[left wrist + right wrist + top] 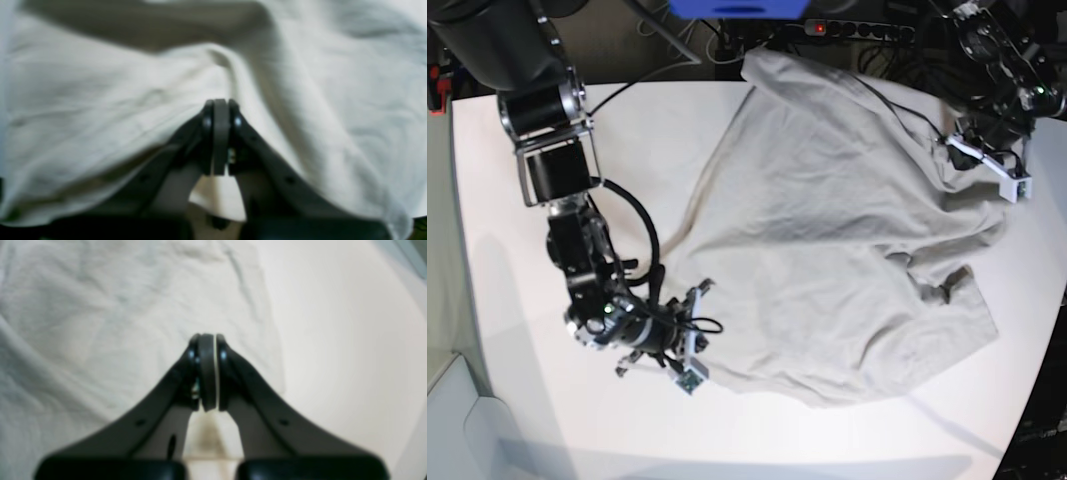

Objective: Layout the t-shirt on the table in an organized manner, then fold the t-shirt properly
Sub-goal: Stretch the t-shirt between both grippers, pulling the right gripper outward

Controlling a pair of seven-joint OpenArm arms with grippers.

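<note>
My right gripper [695, 335] and left gripper [962, 152] are both pinched shut, with no cloth seen between the fingers, and the t-shirt [837, 240] lies spread slantwise on the table [507, 400] between them — its near edge just beside my right one.

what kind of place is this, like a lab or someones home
Most likely a robotics lab or test bench, not a home. Two robot arms work a t-shirt on a bare white table, and a power strip with loose cables sits along the table's back edge.
</note>
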